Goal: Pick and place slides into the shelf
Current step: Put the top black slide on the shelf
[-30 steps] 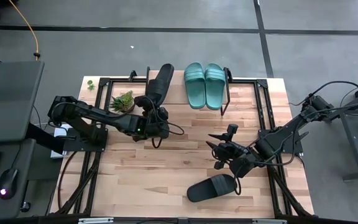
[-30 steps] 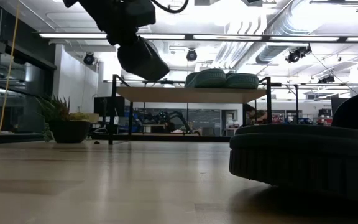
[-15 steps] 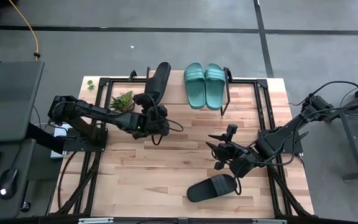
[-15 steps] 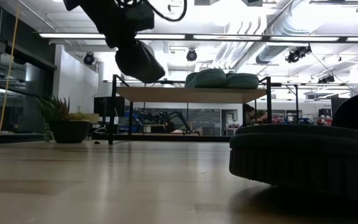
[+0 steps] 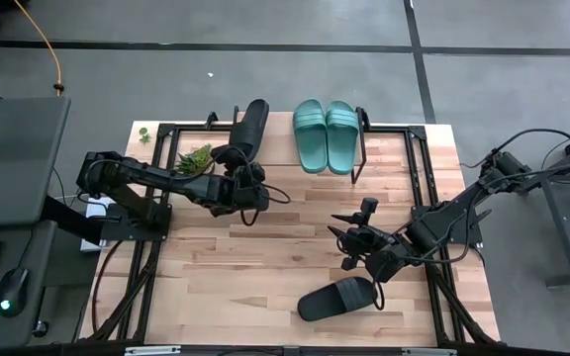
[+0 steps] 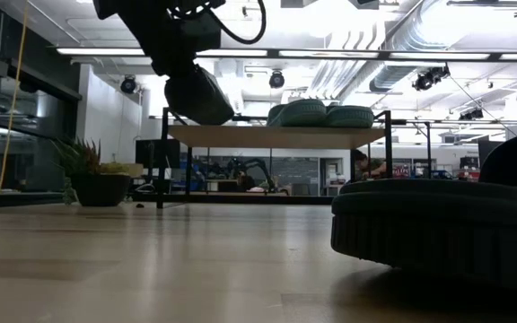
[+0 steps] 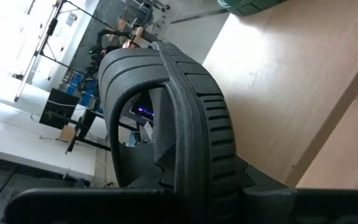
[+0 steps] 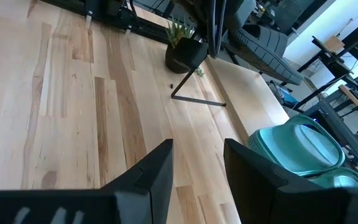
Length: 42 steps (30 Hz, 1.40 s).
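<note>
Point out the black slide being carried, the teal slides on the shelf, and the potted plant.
carried black slide (image 5: 249,124), high view, upper sole
teal slides (image 5: 326,135), high view, between the pair's straps
potted plant (image 5: 195,158), high view, leaves

This is a robotics lab or workshop in an open industrial hall. The low view shows a high ceiling with exposed ducts (image 6: 393,67), long strip lights (image 6: 267,51) and hanging cameras or lamps. Beyond the wooden surface (image 5: 265,267), more workstations stand in the background, one with another robot arm (image 6: 240,170) on it. Seen from above, the surface stands on a grey concrete floor (image 5: 265,74) marked with dark lines. Beside its left edge is a desk with a computer mouse (image 5: 8,302). A yellow cable (image 5: 52,49) hangs over the floor. A small potted plant (image 5: 194,158) sits near the surface's far left corner.
</note>
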### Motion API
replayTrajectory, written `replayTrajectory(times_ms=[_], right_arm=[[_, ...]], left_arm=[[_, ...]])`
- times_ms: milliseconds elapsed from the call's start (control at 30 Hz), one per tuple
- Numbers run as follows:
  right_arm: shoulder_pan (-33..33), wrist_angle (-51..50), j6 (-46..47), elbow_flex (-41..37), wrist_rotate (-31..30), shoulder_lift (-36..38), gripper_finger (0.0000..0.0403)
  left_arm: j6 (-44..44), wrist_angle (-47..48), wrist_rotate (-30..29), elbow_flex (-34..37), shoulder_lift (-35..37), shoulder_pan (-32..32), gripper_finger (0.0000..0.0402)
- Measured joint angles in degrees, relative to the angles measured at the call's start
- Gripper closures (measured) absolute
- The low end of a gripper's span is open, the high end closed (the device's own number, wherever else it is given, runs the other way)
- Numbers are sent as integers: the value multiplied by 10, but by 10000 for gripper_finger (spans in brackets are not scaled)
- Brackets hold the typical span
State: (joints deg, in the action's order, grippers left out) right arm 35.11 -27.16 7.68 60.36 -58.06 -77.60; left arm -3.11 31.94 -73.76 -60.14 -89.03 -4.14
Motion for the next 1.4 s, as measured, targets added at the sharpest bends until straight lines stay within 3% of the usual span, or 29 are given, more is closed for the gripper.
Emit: replayTrajectory(times_ms=[633,1400], right_arm=[[0,0,0,0,0,0,272],[-3,0,5,0,3,0,272]], left_arm=[[11,11,27,-1,-8,0,364],[-2,9,7,0,-27,0,364]])
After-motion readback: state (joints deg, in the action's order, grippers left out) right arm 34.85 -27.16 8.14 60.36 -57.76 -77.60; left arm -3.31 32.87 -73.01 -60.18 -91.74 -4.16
